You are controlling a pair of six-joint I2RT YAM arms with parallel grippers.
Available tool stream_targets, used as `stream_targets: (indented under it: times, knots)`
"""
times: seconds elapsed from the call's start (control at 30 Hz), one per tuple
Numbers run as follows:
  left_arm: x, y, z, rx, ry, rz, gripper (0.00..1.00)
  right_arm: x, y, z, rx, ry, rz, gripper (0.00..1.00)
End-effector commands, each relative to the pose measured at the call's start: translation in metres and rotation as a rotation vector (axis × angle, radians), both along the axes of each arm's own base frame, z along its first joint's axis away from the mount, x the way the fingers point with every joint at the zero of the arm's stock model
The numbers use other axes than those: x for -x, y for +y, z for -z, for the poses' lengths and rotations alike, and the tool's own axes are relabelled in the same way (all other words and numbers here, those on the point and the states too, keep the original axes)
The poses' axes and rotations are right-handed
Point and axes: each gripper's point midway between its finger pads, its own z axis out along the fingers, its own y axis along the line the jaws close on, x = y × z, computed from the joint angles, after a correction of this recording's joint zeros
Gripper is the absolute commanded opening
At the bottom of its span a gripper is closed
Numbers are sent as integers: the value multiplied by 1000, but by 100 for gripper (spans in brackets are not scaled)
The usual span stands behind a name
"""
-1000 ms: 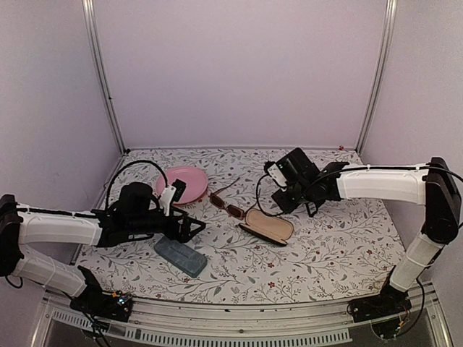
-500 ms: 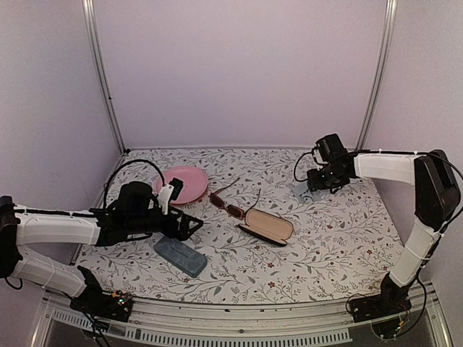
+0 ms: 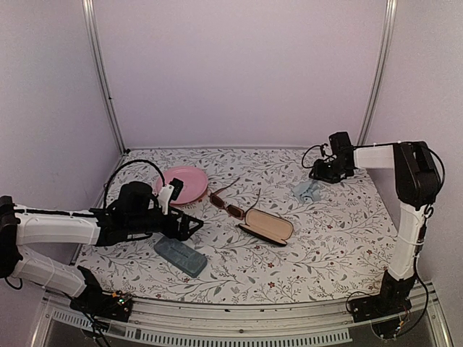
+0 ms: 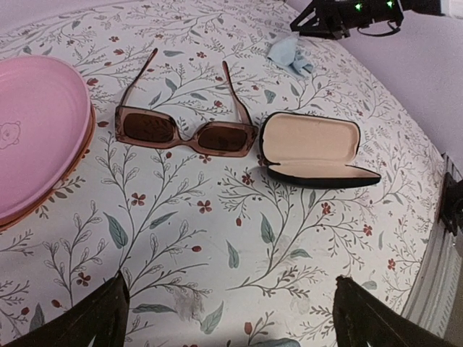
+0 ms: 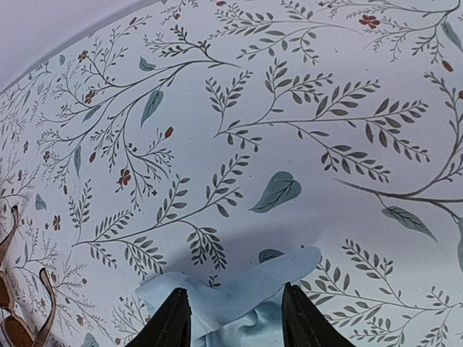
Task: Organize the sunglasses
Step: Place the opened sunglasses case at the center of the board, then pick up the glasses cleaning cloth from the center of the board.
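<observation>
Reddish-brown plastic sunglasses (image 4: pixel 184 134) with dark lenses are lying on the floral desk (image 4: pixel 181 217), ahead of the wide-open, empty left claw (image 3: pixel 194 227), frame crosswise, temples pointing away. The right claw (image 5: pixel 233 318) is hovering well apart, half-open astride a pale blue cloth (image 5: pixel 217 300).

table (image 3: pixel 340 238) (floral) | sunglasses (image 3: pixel 228 207) | open case (image 3: pixel 268 226) | blue case (image 3: pixel 180 256) | plate (image 3: pixel 189 181) | cloth (image 3: pixel 306 191)

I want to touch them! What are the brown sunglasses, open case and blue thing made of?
Sunglasses: probably plastic, glossy, see-through reddish-brown. Open case: stiff black shell, matte tan lining, maybe felt. Blue thing: thin cloth, lying crumpled.
</observation>
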Motion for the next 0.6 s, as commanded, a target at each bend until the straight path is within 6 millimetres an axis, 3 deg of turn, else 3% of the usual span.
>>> stream_targets:
  times: [0.0, 0.1, 0.37, 0.43, 0.57]
  knots:
    - [-5, -3, -11, 23, -16, 3, 99, -10, 21, -1, -100, -6, -32, 44]
    - [-5, -2, -10, 21, -15, 3, 99, -11, 24, 5, -124, 0, -35, 40]
    - [-6, -2, -9, 36, 0, -13, 99, -11, 27, 9, -141, -7, -42, 20]
    - [-6, -3, -8, 34, 4, -12, 99, -10, 27, 5, -145, -18, -44, 12]
    - [-8, -5, -9, 38, 9, -12, 99, -5, 27, -18, -152, -72, -62, 5]
